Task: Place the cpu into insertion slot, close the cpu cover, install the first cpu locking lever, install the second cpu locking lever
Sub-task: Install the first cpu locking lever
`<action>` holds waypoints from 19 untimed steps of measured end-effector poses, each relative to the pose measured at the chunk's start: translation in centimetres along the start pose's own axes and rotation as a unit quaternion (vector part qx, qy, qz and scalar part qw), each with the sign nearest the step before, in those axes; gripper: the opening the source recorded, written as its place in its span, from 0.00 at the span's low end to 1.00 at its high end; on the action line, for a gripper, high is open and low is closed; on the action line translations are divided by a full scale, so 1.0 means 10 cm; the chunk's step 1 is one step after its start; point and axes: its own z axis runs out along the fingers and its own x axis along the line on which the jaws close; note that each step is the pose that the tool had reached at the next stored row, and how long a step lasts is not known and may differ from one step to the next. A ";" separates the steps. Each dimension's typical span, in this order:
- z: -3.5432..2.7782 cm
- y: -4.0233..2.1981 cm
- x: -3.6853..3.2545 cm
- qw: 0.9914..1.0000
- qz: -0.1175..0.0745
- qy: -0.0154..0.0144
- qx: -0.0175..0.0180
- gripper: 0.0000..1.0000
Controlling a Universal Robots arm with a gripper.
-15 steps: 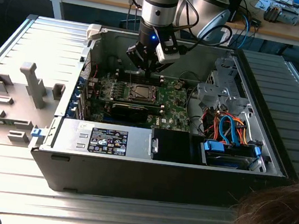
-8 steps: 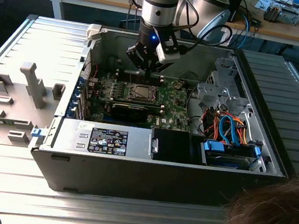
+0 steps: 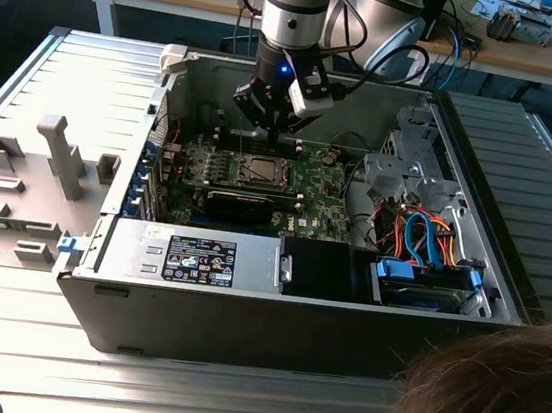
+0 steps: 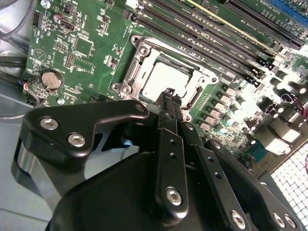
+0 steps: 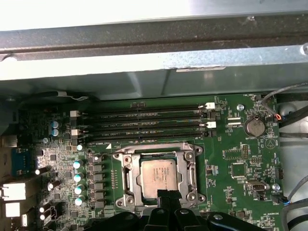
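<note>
The cpu [image 4: 162, 79] lies flat in the insertion slot [image 5: 154, 146] of the green board, its dull silver top showing through the window of the cpu cover [image 4: 136, 78]. The cover rests down around the chip [image 5: 156, 174] in both wrist views. The contact field is hidden under the chip. My gripper [image 4: 169, 92] hangs just above the socket's edge with its two black fingers pressed together and nothing between them. In the exterior view the gripper [image 3: 271, 125] hovers over the socket [image 3: 260, 171] inside the open computer case.
Long black memory slots [image 5: 149, 122] run beside the socket, with a coin battery [image 5: 253, 127] nearby. A drive cage with coloured cables [image 3: 424, 235] fills the case's right in the exterior view. A power supply [image 3: 199, 258] lines the front. A person's hair [image 3: 493, 405] shows in front.
</note>
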 end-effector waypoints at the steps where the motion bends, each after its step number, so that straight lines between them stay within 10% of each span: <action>1: 0.000 0.000 0.000 1.000 -0.001 0.000 0.000 0.11; 19: 0.000 0.000 -0.001 1.000 -0.020 0.000 0.000 0.11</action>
